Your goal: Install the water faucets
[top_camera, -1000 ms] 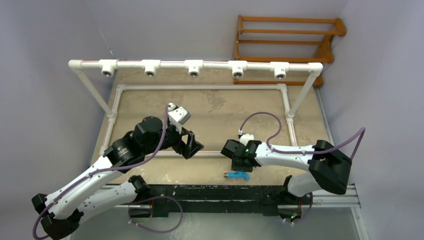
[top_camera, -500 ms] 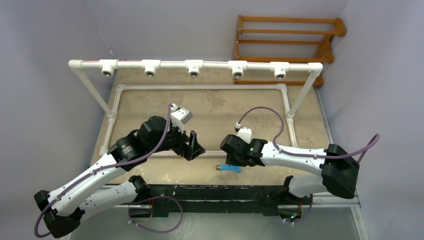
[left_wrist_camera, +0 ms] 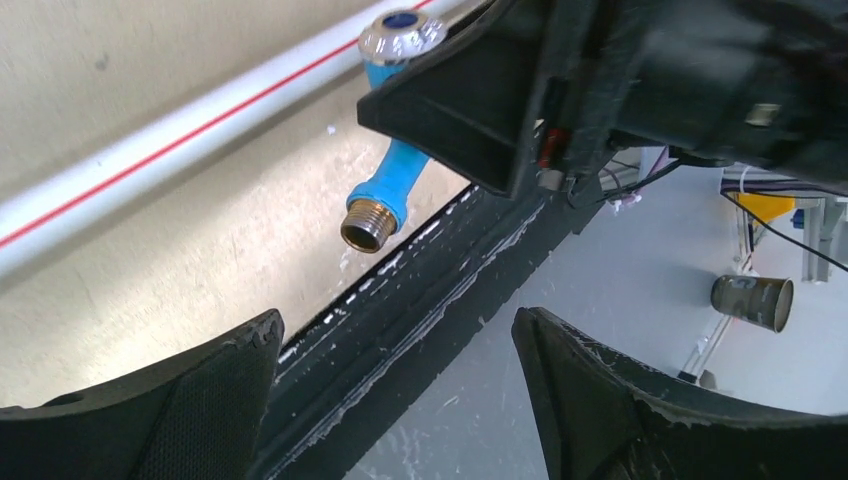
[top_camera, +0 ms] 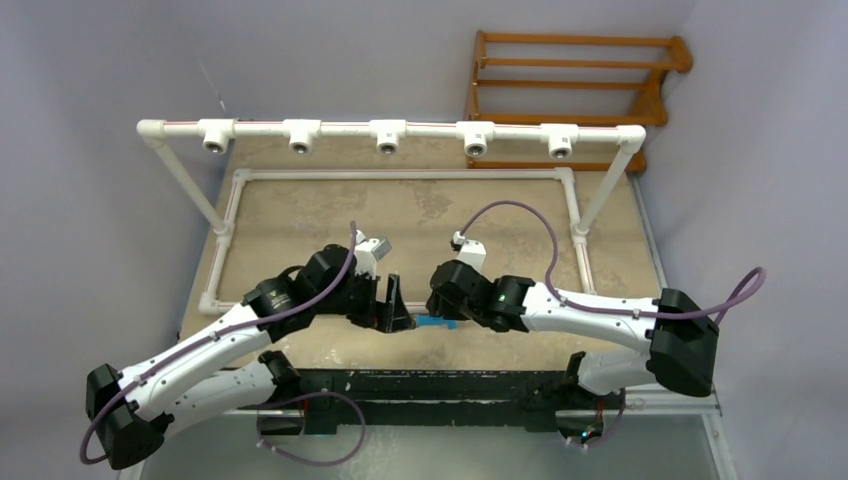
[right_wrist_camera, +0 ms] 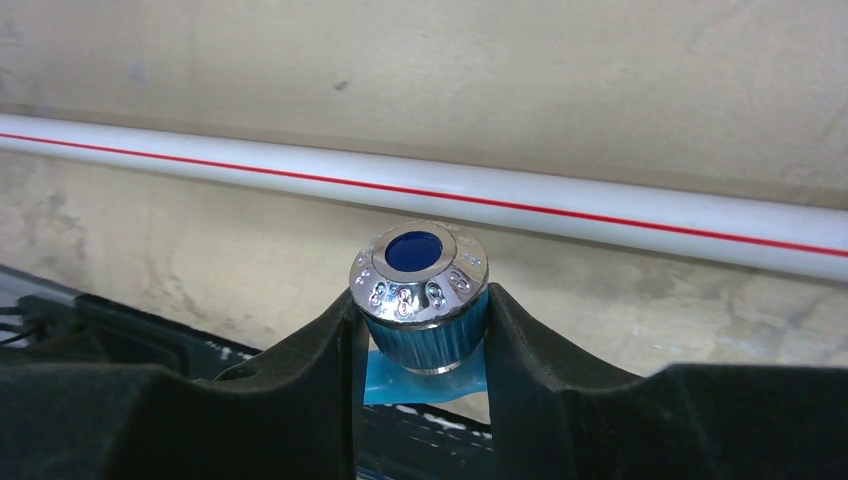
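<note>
The right claw [right_wrist_camera: 420,305] is clamped on the blue faucet [right_wrist_camera: 418,265], its 2 pads pinching the body just beneath the chromed knob [right_wrist_camera: 417,252], which stands up between them. From the left wrist view the spout slants down and away from that grip, and the brass-coloured threaded end [left_wrist_camera: 365,222] hangs free, pointing toward the camera and, as far as I can tell, clear of the bench [top_camera: 300,215].

The left claw [left_wrist_camera: 395,400] faces it with its jaws spread wide and nothing between them; the thread sits near it but apart. Seen from above, the 2 claws meet nose to nose over the near edge of the bench, just this side of the front pipe [right_wrist_camera: 600,205] of the white frame, the one with the thin red line.

My reading is that pick-up is done and fitting has not begun — this looks like a handover or a re-grip between the arms. All 5 sockets [top_camera: 387,146] on the raised far rail [top_camera: 340,127] appear bare, and they lie well apart from the faucet.

The next move calls for the left claw to close on the blue body without covering the thread. The thread must then be carried to 1 socket, lined up squarely with its mouth and turned in — a crooked start would likely jam.
</note>
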